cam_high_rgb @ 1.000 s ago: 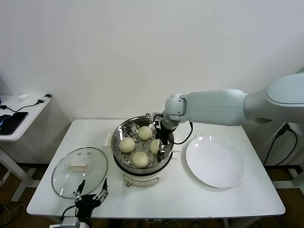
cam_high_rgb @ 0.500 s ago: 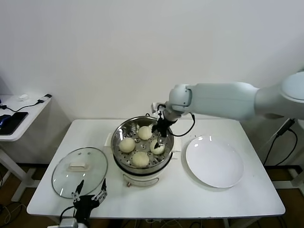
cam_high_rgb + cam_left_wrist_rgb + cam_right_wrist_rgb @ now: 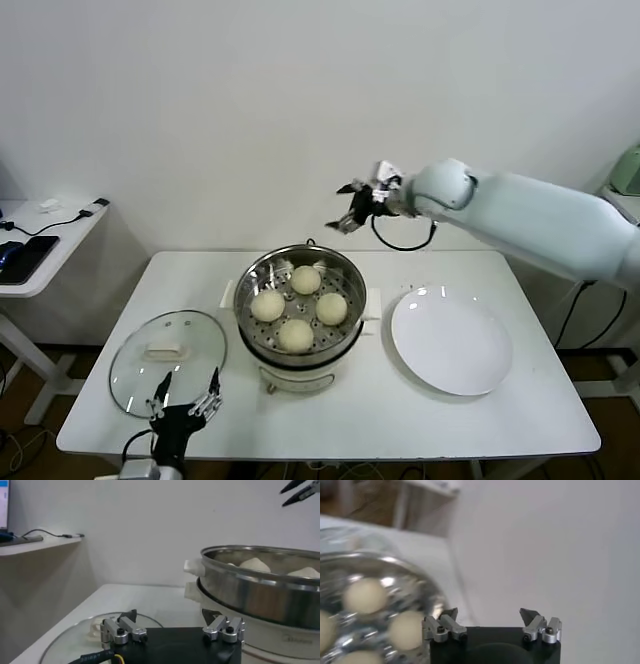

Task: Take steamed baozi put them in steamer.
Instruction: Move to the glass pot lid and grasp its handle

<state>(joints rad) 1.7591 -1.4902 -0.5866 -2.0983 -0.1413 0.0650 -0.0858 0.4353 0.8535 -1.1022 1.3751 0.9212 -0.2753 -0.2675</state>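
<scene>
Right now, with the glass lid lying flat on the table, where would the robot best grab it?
Probably by the white knob at the centre of the glass lid, coming straight down. The lid lies flat, so its rim offers no edge to pinch, while the knob stands up. The open left gripper sits right at the lid's near edge.

Bright, even room light; glare on the steamer [image 3: 300, 305]; blurred right wrist view.

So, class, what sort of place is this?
Probably a robot test room, not a kitchen: a bare white wall, a white table holding a steamer and plate, a side desk with cables.
</scene>
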